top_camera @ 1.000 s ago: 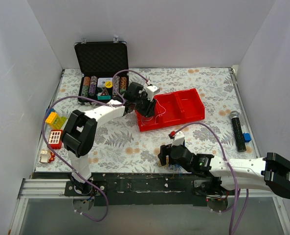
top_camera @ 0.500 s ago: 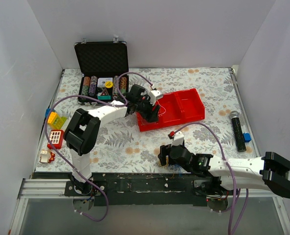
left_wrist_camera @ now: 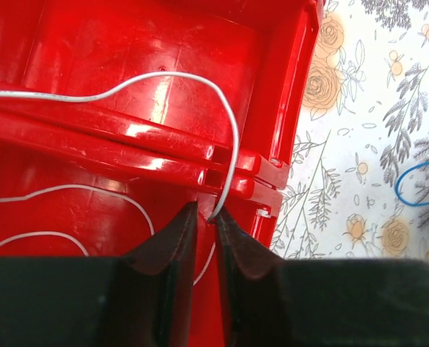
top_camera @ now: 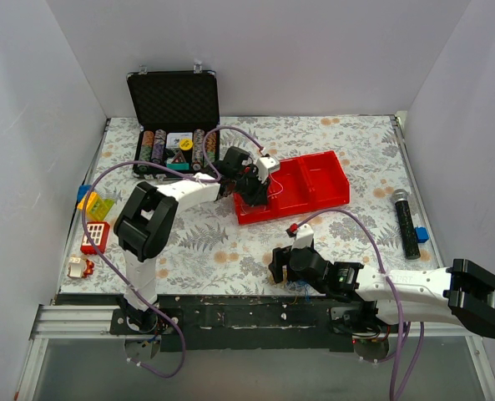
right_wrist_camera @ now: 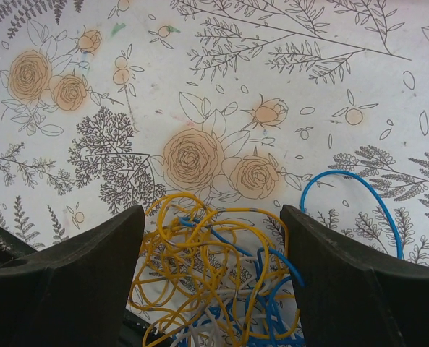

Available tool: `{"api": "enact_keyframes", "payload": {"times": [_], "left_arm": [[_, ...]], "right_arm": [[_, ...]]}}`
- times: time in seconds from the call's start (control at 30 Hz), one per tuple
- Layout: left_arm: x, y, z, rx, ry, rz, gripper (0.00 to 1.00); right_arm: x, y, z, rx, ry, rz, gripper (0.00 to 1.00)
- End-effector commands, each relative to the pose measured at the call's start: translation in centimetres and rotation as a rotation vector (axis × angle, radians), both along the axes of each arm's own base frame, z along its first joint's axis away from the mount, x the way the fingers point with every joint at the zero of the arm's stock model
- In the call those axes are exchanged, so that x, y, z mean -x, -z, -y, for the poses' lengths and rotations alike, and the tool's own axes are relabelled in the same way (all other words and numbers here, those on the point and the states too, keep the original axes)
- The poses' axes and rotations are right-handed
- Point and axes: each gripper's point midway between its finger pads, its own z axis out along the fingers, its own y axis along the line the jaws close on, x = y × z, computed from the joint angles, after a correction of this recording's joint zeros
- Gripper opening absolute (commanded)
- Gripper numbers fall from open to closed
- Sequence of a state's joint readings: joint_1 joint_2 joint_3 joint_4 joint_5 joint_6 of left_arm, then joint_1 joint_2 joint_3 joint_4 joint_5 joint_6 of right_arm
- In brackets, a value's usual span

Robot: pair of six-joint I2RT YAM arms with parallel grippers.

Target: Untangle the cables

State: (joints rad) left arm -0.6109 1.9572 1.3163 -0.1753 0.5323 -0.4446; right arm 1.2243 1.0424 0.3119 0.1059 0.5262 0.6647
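Clerk: Moved in the last second: left gripper [left_wrist_camera: 203, 217], slightly rightward over the red tray [left_wrist_camera: 127, 65]. Right arm unchanged.
Checker: Cables, location?
Clerk: Cables [right_wrist_camera: 214, 289]: yellow, blue and white tangle on the tabletop [right_wrist_camera: 272, 58], near edge, between the fingers of the right gripper [right_wrist_camera: 213, 224], which stand wide apart. One blue loop strays right.
Checker: Remaining entry?
Clerk: White cable [left_wrist_camera: 228, 130]: separate, draped over the tray's divider, its end pinched between the left gripper's closed fingers.

White walls [top_camera: 272, 50] on three sides, floral-print table [top_camera: 356, 142] (orange blooms), even light
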Motion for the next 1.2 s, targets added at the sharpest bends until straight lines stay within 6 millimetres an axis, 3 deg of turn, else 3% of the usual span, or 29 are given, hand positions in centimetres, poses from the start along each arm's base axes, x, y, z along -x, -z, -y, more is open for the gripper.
{"api": "enact_keyframes", "payload": {"times": [0.0, 0.07, 0.23, 0.37, 0.53, 0.83, 1.07, 1.17], "left_arm": [[-0.3, -1.2, 0.3, 0.032, 0.005, 0.045, 0.08], [-0.6, -1.4, -0.1, 0.024, -0.014, 0.06, 0.0], [-1.1, -2.3, -1.4, 0.034, -0.073, 0.068, 0.0], [-2.4, -2.9, -3.5, 0.01, -0.215, 0.077, 0.0], [-2.2, -3.3, -6.3, 0.002, -0.332, 0.097, 0.0], [-1.5, -5.5, -7.5, 0.096, -0.386, 0.071, 0.0], [-2.8, -3.3, -8.5, -0.033, -0.413, 0.083, 0.32], [-3.4, -3.6, -8.4, -0.038, -0.428, 0.096, 0.44]], "right_arm": [[-0.1, -0.5, -0.7, -0.046, 0.009, -0.005, 0.84], [0.0, -0.5, -0.7, -0.049, 0.006, -0.005, 0.84], [0.1, -0.4, -0.6, -0.057, 0.004, -0.009, 0.83], [0.2, -0.2, -0.7, -0.055, 0.0, -0.014, 0.83], [0.3, 0.1, -0.8, -0.053, -0.003, -0.019, 0.82], [0.4, 0.5, -1.1, -0.04, -0.012, -0.039, 0.82], [0.2, 0.0, -1.0, -0.05, 0.0, -0.027, 0.83], [0.0, -0.5, -1.2, -0.055, 0.0, -0.014, 0.83]]}}
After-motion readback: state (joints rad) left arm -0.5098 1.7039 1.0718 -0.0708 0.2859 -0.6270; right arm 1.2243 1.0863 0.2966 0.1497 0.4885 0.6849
